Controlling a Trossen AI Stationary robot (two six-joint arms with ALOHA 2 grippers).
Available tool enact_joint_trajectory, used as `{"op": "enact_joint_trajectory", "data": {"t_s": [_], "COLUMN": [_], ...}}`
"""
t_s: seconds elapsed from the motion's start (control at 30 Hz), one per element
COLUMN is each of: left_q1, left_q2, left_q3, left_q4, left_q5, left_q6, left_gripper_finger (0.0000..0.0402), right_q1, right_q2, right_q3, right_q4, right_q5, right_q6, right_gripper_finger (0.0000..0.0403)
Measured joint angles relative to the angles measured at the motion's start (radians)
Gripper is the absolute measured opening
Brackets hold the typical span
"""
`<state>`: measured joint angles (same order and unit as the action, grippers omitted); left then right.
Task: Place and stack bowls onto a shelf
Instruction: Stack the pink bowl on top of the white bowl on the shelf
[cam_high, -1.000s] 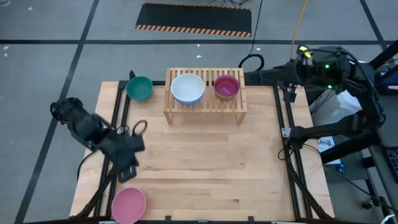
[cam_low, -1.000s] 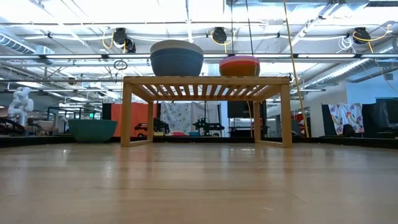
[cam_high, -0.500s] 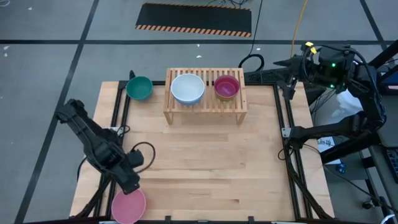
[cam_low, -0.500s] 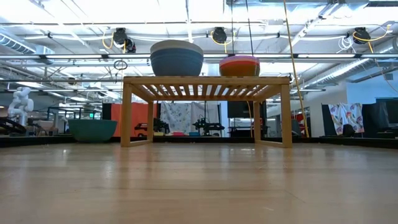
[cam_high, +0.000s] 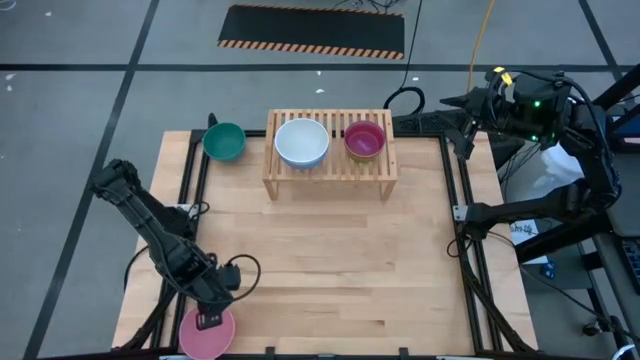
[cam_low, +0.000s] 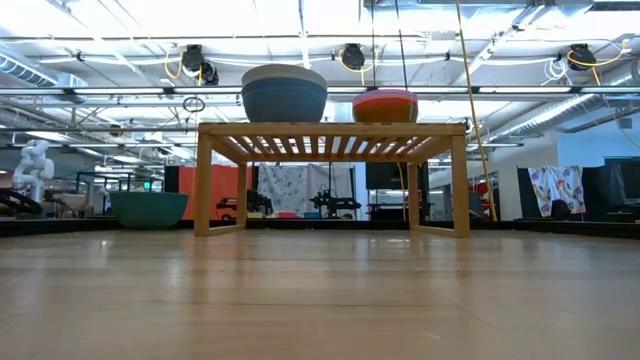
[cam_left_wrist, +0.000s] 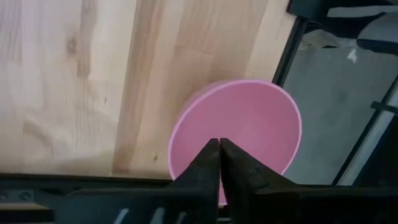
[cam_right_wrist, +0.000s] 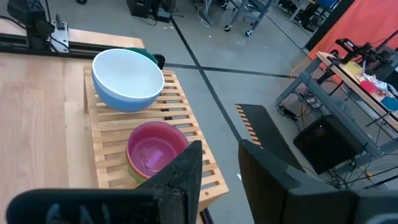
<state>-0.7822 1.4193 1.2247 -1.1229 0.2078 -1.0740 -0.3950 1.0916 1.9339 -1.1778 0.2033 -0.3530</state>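
A pink bowl (cam_high: 205, 333) (cam_left_wrist: 239, 134) sits on its base at the table's near left corner. My left gripper (cam_high: 211, 320) (cam_left_wrist: 219, 143) is shut and points down over the bowl's inside. On the light-wood shelf (cam_high: 330, 168) (cam_low: 333, 130) stand a white bowl nested in a blue one (cam_high: 301, 142) (cam_right_wrist: 127, 78) and a purple-topped stack (cam_high: 364, 139) (cam_right_wrist: 157, 149). A teal bowl (cam_high: 224, 141) (cam_low: 148, 208) rests on the table left of the shelf. My right gripper (cam_high: 462, 140) (cam_right_wrist: 221, 155) hangs open beyond the table's far right corner. My left gripper comes at the pink bowl from above with its shut fingertips (cam_left_wrist: 211, 149) over the bowl's inside (cam_left_wrist: 249, 118), near the rim closest to the table's middle. I cannot tell whether they touch it. The bowl sits flat on the table.
The wide middle of the wooden table (cam_high: 330, 260) is bare between the shelf and the near edge. Black frame rails (cam_high: 470, 270) run along the table's left and right sides. The pink bowl lies close to the near edge and the left rail.
My left gripper has swung from the table's left side toward the near edge and come down over the pink bowl. The bowls and the shelf have stayed where they were.
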Motion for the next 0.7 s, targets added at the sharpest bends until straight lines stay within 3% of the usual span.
{"op": "enact_joint_trajectory", "data": {"t_s": [0.1, 0.47, 0.7], "left_q1": [0.0, -0.004, -0.034], "left_q2": [0.0, 0.0, 0.0], "left_q3": [0.0, 0.0, -0.087], "left_q4": [-0.001, -0.051, 0.063], "left_q5": [0.001, 0.001, 0.005], "left_q6": [0.024, -0.002, -0.017], "left_gripper_finger": [0.0007, 0.0045, 0.0066], "right_q1": [0.0, 0.0, 0.0], "right_q2": [0.0, 0.0, 0.0], "right_q3": [0.0, 0.0, 0.0], "right_q4": [0.0, 0.0, 0.0], "right_q5": [0.0, 0.0, 0.0], "right_q6": [0.0, 0.0, 0.027], "right_gripper_finger": [0.01, 0.01, 0.01]}}
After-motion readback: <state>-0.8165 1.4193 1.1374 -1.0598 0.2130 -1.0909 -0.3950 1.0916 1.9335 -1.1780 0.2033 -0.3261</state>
